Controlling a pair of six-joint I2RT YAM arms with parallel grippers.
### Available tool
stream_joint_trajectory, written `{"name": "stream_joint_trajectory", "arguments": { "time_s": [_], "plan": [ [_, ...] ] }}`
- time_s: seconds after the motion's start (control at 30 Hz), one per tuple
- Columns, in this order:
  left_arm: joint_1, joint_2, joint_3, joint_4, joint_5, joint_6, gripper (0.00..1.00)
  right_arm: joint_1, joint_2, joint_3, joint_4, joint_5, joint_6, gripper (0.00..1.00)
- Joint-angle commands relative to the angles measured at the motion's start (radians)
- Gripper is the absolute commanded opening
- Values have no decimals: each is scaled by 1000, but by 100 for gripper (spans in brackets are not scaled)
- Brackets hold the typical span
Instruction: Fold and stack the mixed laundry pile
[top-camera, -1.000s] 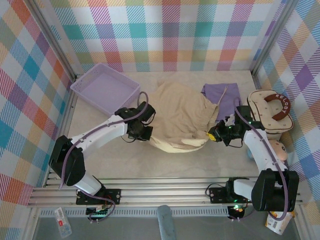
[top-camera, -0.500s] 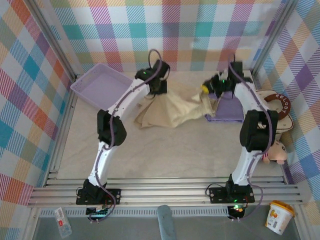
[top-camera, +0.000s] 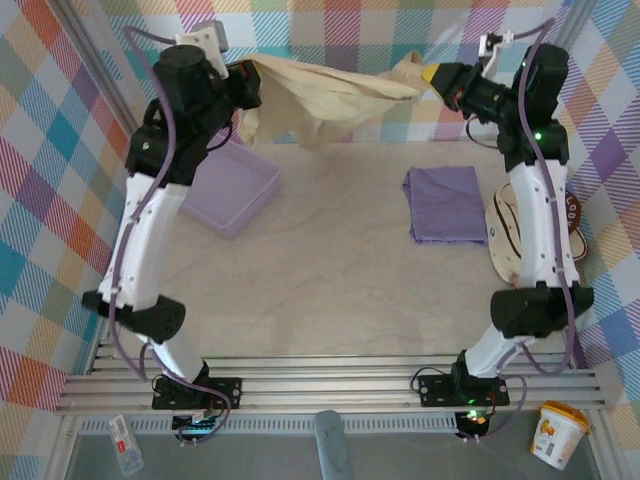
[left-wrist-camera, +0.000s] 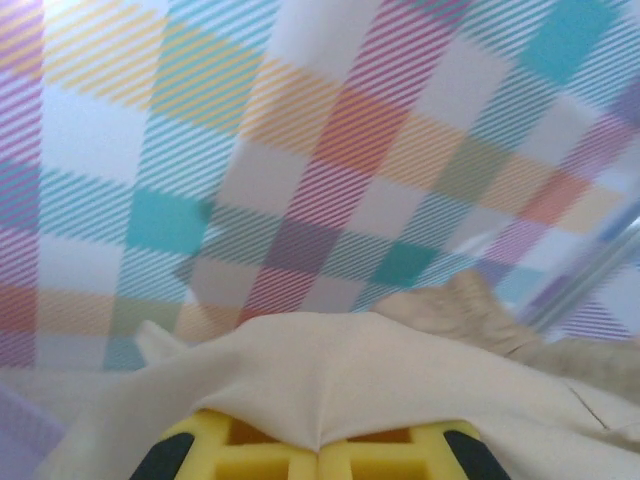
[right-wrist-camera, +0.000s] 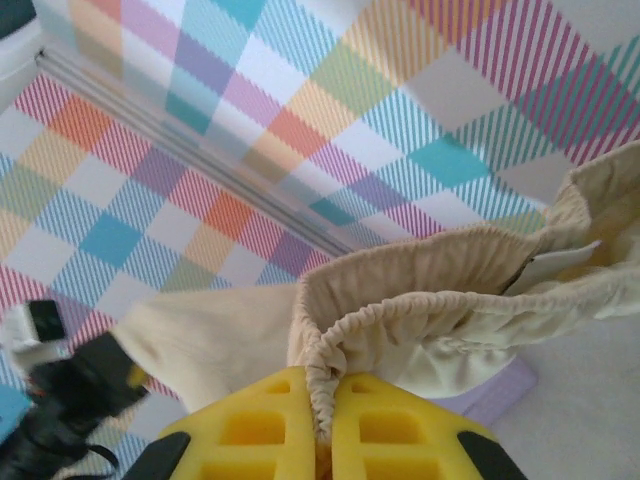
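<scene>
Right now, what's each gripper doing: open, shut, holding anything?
Left gripper: shut on the cream garment.
Right gripper: shut on the cream garment's gathered elastic edge.

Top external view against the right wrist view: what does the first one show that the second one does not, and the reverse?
From above, not from the wrist: the cream bag and the orange cup. From the wrist, not from above: the shirt's gathered elastic edge, pinched between the yellow fingers of the right claw. Both: the cream shirt lifted in the air, and the plaid wall.
</scene>
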Motion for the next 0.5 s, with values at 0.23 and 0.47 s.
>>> {"name": "stream_joint_trajectory", "arguments": {
  "time_s": [0.23, 0.47],
  "plan": [
    [-161, -191, -991, -65, 93, -159, 0, -11, -176, -917, -197, 194, -214, 10],
    [-293, -437, -1318, -116, 63, -409, 77, -62, -272, -1155, -302, 356, -268, 40]
  ]
}}
